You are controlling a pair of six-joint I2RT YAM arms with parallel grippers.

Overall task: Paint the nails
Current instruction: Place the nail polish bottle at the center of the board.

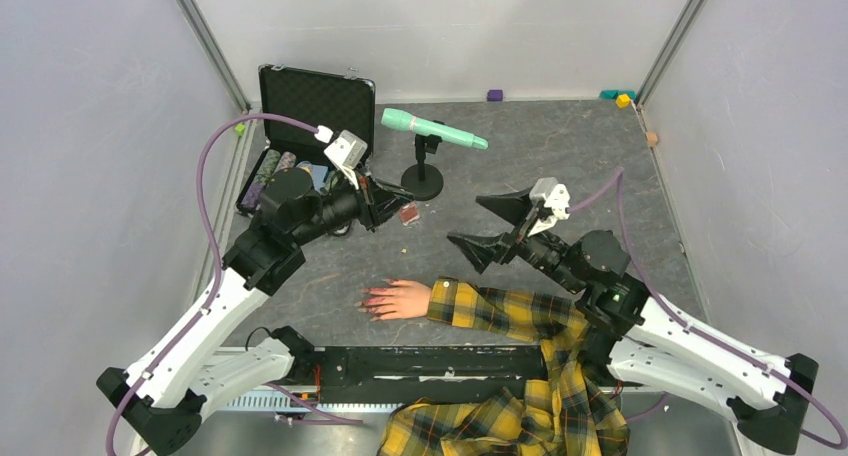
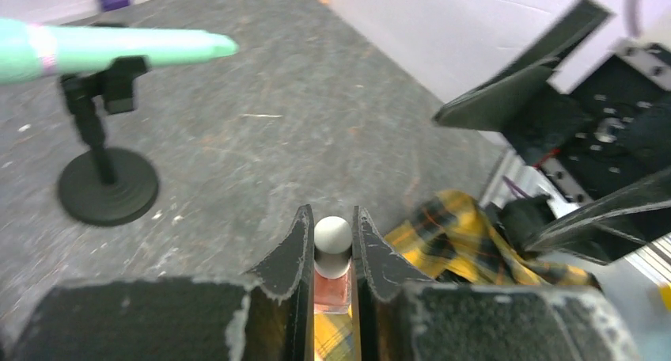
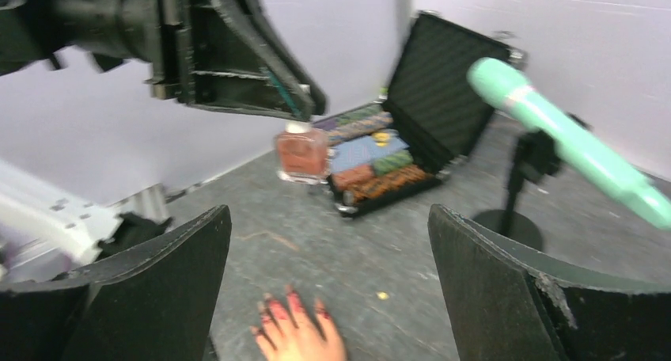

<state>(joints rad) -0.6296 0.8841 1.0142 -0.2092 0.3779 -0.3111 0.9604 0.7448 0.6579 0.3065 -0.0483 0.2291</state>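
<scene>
You see glossy red-pink nails [image 1: 370,302] on a pale peach hand [image 1: 408,299], its sleeve [image 1: 500,314] yellow plaid with dark lines. At twelve o'clock from it, a pinkish-brown, white-capped bottle [image 3: 301,153] and a mint-green microphone [image 1: 432,129] on a black stand [image 1: 423,181]; at eleven, a black case [image 1: 318,101].

Scuffed grey table [image 1: 580,176] bears mannequin hand [image 1: 405,299], microphone stand [image 1: 422,181], open case [image 1: 315,101].

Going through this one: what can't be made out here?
1. Paint on the nails: too small in the top view; blurred in the right wrist view, whose bottom edge cuts the mannequin hand.
2. Sides of the polish bottle: covered by fingers of the left gripper in the left wrist view.
3. Contents of the case: partly behind the left arm from above, blurred from the right wrist.
</scene>
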